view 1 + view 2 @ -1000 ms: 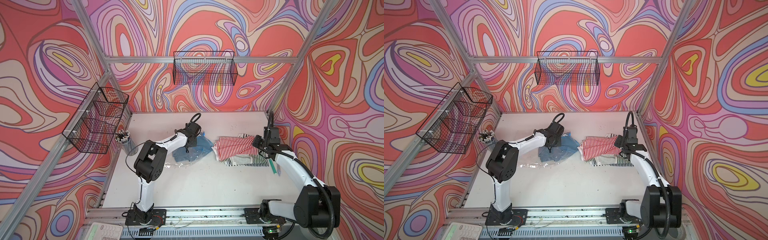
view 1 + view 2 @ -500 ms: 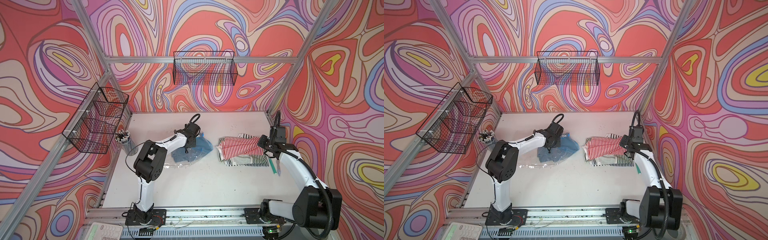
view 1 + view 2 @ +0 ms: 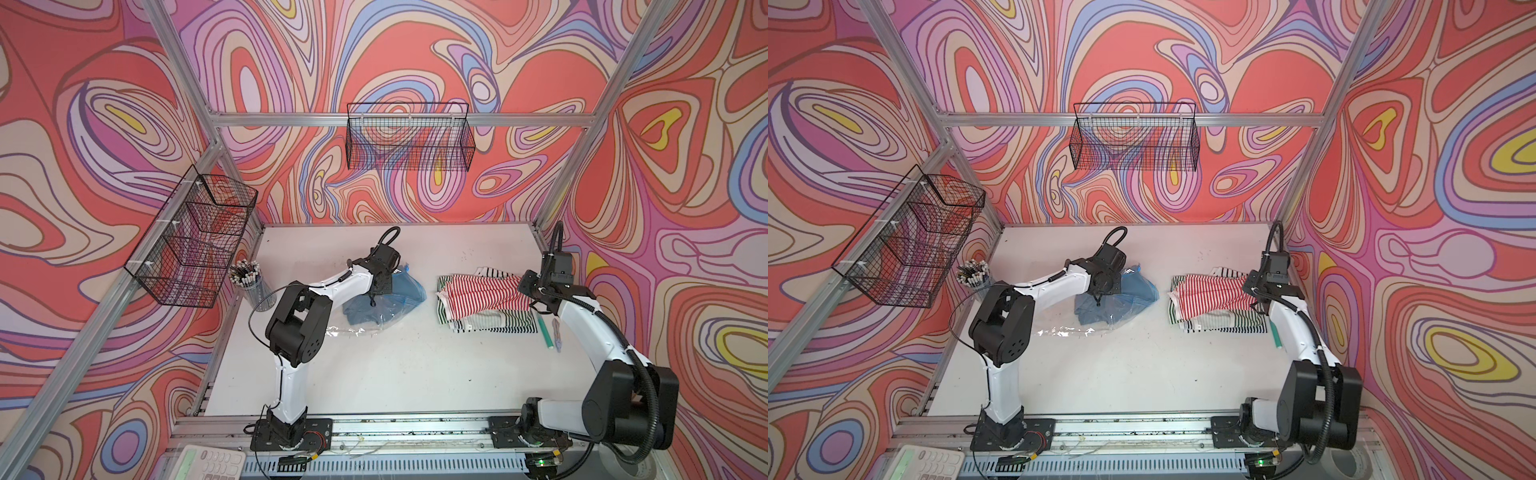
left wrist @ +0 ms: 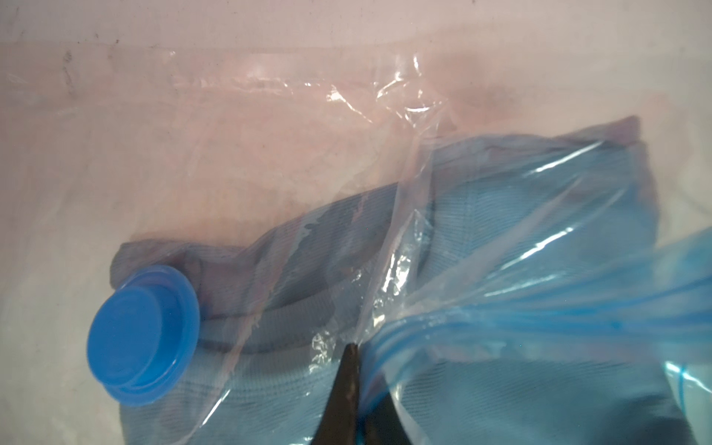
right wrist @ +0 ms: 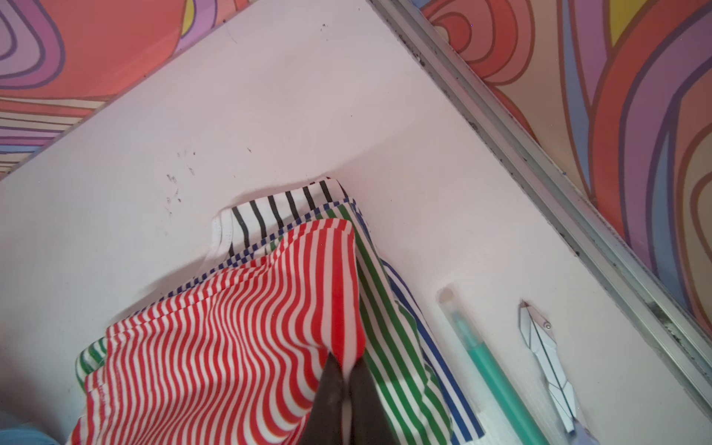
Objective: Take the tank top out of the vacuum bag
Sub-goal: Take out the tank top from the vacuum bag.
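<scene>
The white table [image 3: 374, 365] is bare toward 6 o'clock, leaving free room there. The vacuum bag [image 3: 390, 309] lies toward 9 o'clock with a blue garment [image 3: 409, 286] inside, its film pinched by the left gripper [image 4: 354, 370]. At 3 o'clock the red-striped tank top [image 3: 478, 293] is out of the bag and lies on a striped pile [image 3: 498, 322]. The right gripper [image 5: 346, 370] pinches its edge, so likely only the release remains. A teal pen [image 5: 485, 366] and the frame rail [image 5: 539, 162] crowd that side.

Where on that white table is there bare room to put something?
Bare: the front of the table, between the vacuum bag, striped pile and front rail; the back strip by the wall. Crowded: right edge, with teal pen.
</scene>
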